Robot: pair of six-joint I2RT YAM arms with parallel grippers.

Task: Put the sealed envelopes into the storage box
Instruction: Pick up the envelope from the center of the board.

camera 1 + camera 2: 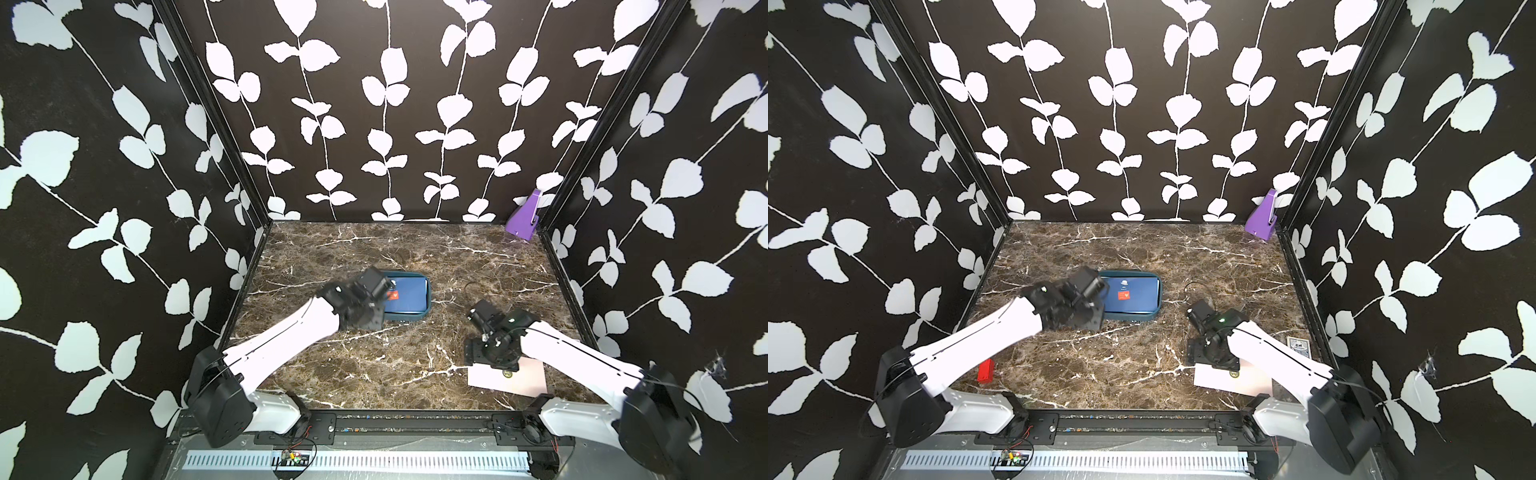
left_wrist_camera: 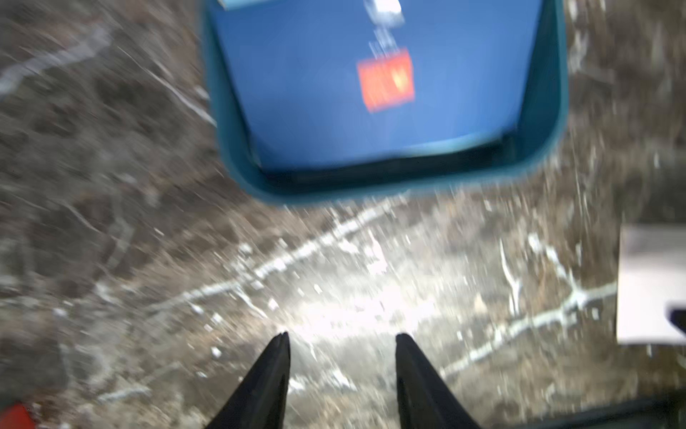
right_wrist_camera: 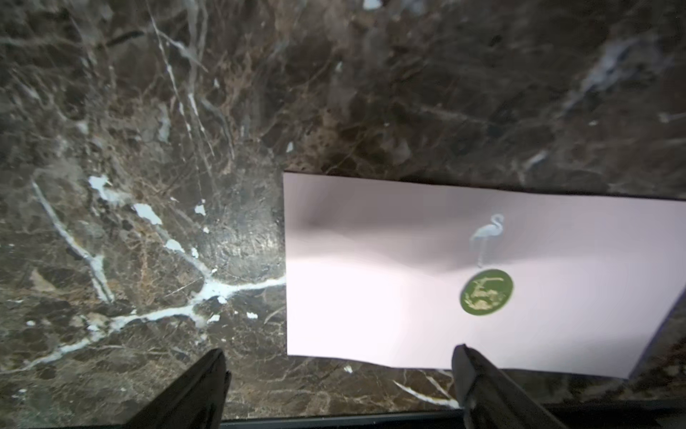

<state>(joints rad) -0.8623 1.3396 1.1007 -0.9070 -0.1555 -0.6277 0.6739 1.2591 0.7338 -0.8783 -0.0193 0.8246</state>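
The shallow teal plastic storage box (image 1: 1138,319) sits left of centre on the brown marble tabletop (image 1: 1121,365), long axis running left to right. A navy paper envelope (image 1: 1140,293) lies flat inside along that axis, red sticker up. The left gripper (image 2: 341,336) hangs at the box's left end, fingers partly apart, empty. The pale pink envelope (image 3: 371,297) lies front right, lengthwise left to right, under the wide-open, empty right gripper (image 3: 339,349).

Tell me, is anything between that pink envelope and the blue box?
Nothing visible does: the table between the pink envelope and the blue box shows only marble. The right gripper hangs open over the envelope's edge. The left gripper, also open, is at the box's opposite end, off that path.
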